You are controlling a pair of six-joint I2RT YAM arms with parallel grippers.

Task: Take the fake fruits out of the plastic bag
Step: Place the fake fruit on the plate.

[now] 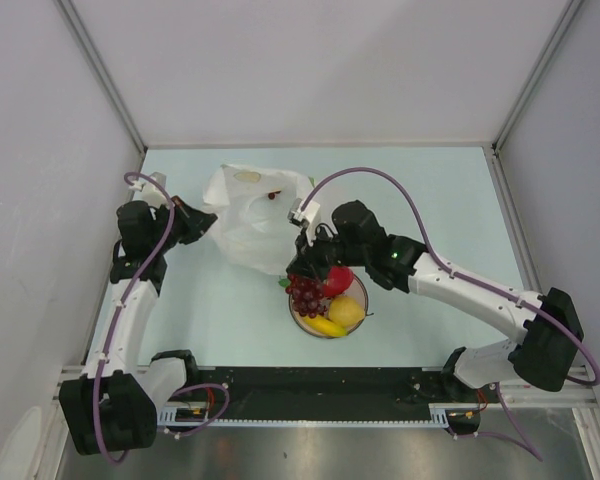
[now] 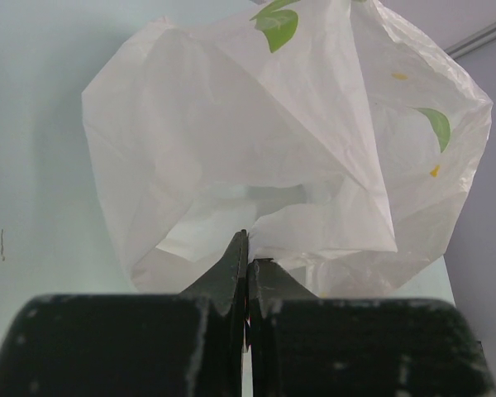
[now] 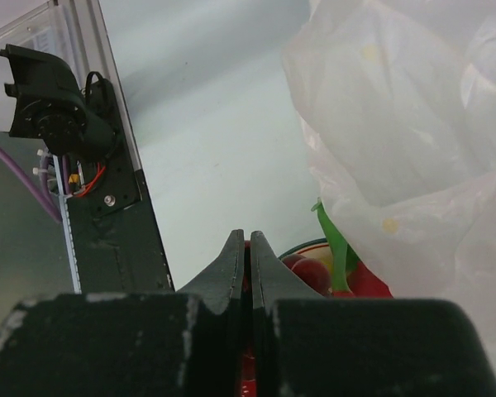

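1. While clamped shut on plastic bag's [image 2: 256, 124] 9 o'clock edge: left hand [image 2: 248, 244].
2. Fingers together, hold unclear: right hand [image 3: 247, 240], above grapes [image 1: 304, 294].
3. Heaped on plate [image 1: 296, 318], 5 o'clock from bag: fake fruits [image 1: 347, 311], on tabletop [image 1: 210, 310].

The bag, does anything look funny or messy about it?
Yes. The plastic bag is a crumpled heap, puffed up beside the plate. A tiny dark red blob sits inside it, maybe a stray grape, too small to tell.
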